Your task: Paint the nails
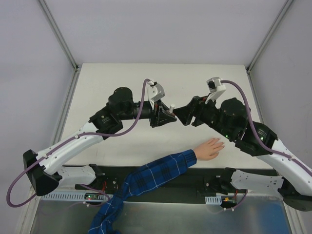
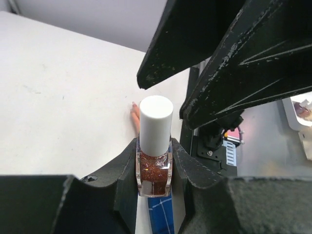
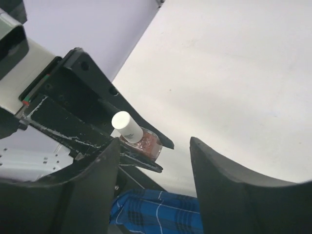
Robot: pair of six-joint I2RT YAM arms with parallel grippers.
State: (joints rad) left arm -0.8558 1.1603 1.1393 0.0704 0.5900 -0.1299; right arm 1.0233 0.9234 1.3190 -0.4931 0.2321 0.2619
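A small bottle (image 2: 155, 168) of dark reddish glitter polish with a white cap (image 2: 156, 124) stands upright in my left gripper (image 1: 165, 117), which is shut on its glass body. My right gripper (image 3: 153, 144) is open, and its black fingers (image 2: 234, 68) hang just above and beyond the cap without touching it. From the right wrist the bottle (image 3: 145, 141) shows tilted in the left jaws. The pale hand (image 1: 210, 148) lies flat on the table below the right arm, with its plaid sleeve (image 1: 156, 175) towards the near edge. Two fingertips peek out behind the bottle. The nails are too small to make out.
The white table (image 1: 122, 83) is ringed by grey walls with metal rails at the back corners. A black base strip (image 1: 195, 173) with the arm mounts and electronics runs along the near edge. The sleeve (image 3: 161, 212) lies nearer the front edge than both grippers.
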